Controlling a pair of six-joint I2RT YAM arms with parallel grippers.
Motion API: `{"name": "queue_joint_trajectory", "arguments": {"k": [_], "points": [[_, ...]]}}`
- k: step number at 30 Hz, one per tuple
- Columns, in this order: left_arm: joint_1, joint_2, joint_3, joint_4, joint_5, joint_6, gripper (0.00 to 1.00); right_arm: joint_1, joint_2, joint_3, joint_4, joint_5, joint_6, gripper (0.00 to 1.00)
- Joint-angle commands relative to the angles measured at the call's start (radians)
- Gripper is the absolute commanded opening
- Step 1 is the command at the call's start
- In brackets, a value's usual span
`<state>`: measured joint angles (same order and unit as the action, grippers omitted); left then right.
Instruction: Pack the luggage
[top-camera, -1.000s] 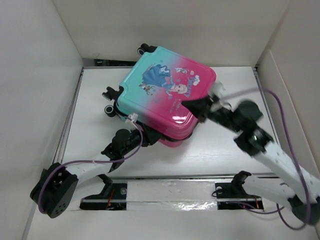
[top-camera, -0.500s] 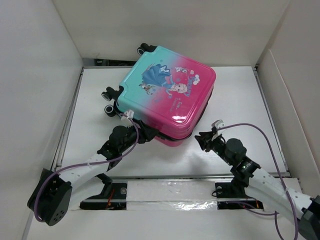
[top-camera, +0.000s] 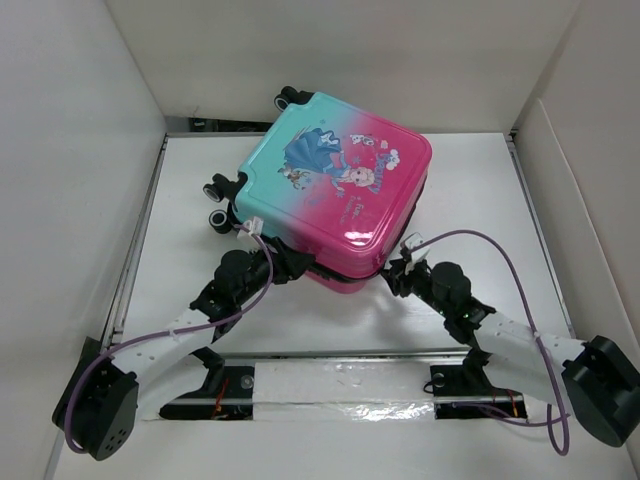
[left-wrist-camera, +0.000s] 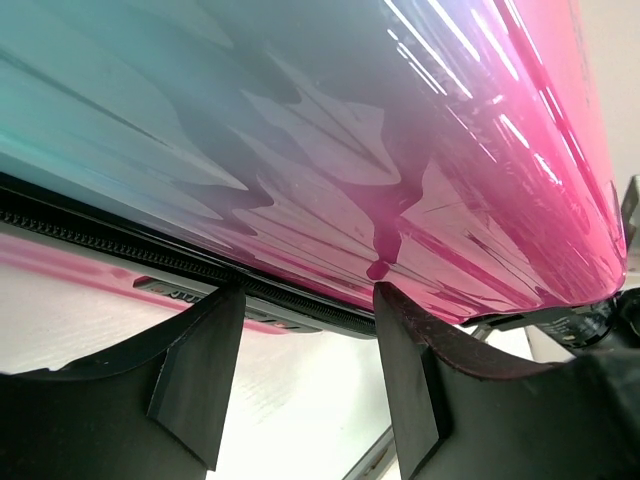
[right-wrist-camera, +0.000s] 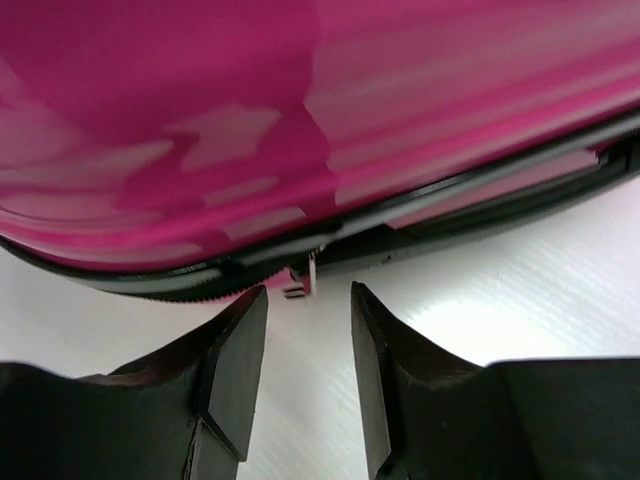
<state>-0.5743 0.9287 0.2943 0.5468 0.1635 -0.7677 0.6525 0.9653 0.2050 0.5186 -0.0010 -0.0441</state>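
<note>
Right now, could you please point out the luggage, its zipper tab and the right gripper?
luggage (top-camera: 335, 185), top external view, middle of its printed lid.
zipper tab (right-wrist-camera: 300, 280), right wrist view, small metal piece at the seam.
right gripper (top-camera: 395, 272), top external view, midway between its fingertips.

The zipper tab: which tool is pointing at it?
The right tool: the tab hangs just beyond its open jaws. The left tool faces only zipper track.

White table (top-camera: 480, 180), matte. White L wall (top-camera: 70, 150), back wall (top-camera: 340, 50), R wall (top-camera: 590, 200) box it in. Shiny tape strip (top-camera: 340, 385) along near edge. Dark slot (top-camera: 200, 124) at back-L corner.
</note>
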Motion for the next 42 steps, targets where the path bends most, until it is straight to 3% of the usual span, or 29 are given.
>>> {"name": "queue_joint_trajectory", "arguments": {"k": [1,8,13,14,18,20,23,26,33,38,42], "points": [[0.008,-0.037,0.022,0.056,-0.01,0.021,0.5,-0.026,0.016,0.039,0.136,-0.043,-0.039,0.45],[0.008,-0.051,-0.001,0.038,0.008,0.027,0.48,-0.086,0.141,0.076,0.245,-0.25,-0.082,0.43],[0.008,-0.039,-0.037,0.051,0.039,0.033,0.46,-0.086,0.214,0.021,0.447,-0.29,-0.027,0.24],[0.008,-0.034,-0.043,0.064,0.047,0.031,0.42,-0.086,0.24,0.014,0.509,-0.297,-0.016,0.24],[-0.034,-0.037,-0.061,0.056,0.033,0.065,0.31,-0.086,0.285,-0.018,0.645,-0.277,0.033,0.0],[-0.07,-0.051,-0.067,0.028,-0.014,0.084,0.23,-0.077,0.283,-0.03,0.675,-0.257,0.043,0.0],[-0.12,-0.035,-0.081,0.067,-0.028,0.084,0.19,-0.054,0.222,-0.018,0.574,-0.234,0.043,0.0],[-0.183,0.031,-0.044,0.109,-0.07,0.088,0.19,0.001,0.126,-0.006,0.363,-0.159,0.036,0.0],[-0.183,0.263,0.112,0.263,-0.041,0.093,0.21,0.117,-0.028,0.022,0.048,-0.051,0.074,0.0],[-0.193,0.367,0.178,0.347,-0.079,0.071,0.21,0.323,-0.062,0.02,-0.075,0.039,0.157,0.0],[-0.193,0.443,0.232,0.373,-0.091,0.041,0.21,0.528,0.028,0.08,-0.103,0.123,0.249,0.0]]}}
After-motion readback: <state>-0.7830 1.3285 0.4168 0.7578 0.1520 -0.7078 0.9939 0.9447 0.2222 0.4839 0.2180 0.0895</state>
